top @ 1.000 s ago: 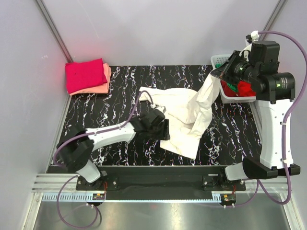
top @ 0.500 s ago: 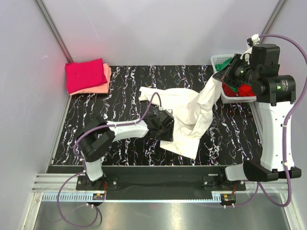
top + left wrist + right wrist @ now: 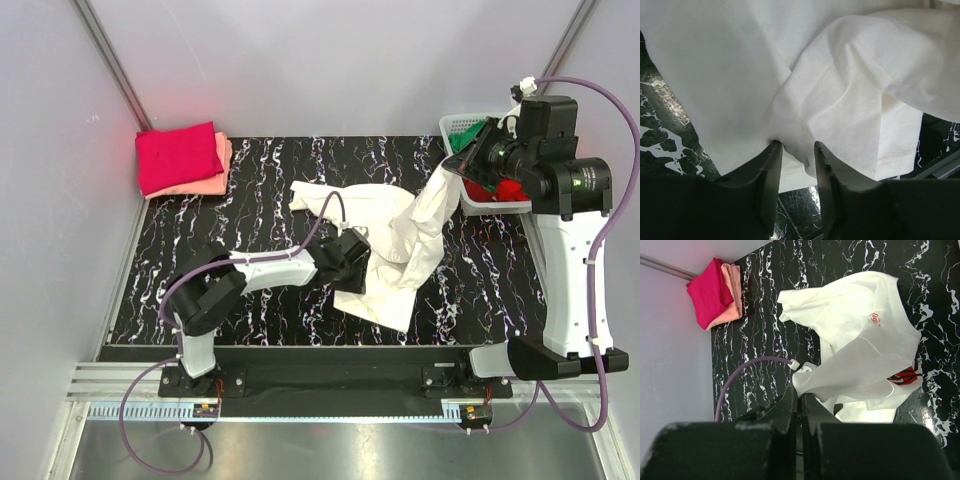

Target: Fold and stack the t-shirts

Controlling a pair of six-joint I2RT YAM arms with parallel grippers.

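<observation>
A white t-shirt [image 3: 385, 225] with a red chest print [image 3: 902, 376] lies crumpled mid-table, one end pulled up toward the right. My right gripper [image 3: 455, 160] hangs high beside the basket, shut on that raised end [image 3: 801, 392]. My left gripper [image 3: 362, 270] is low at the shirt's near left edge. In the left wrist view its jaws [image 3: 798, 145] stand apart, and a fold of the white shirt [image 3: 840, 100] hangs between the fingertips. A folded magenta t-shirt [image 3: 178, 155] rests on a folded salmon one [image 3: 215, 180] at the back left.
A white slatted basket [image 3: 455, 125] at the back right holds a red t-shirt [image 3: 512, 187] and a green one [image 3: 470, 135]. The black marbled table [image 3: 250, 200] ends at a metal rail in front; grey walls close the left, back and right.
My left gripper has slid right onto the shirt's near edge while its jaws narrowed around a fold. The right gripper has held its grip and shifted slightly.
</observation>
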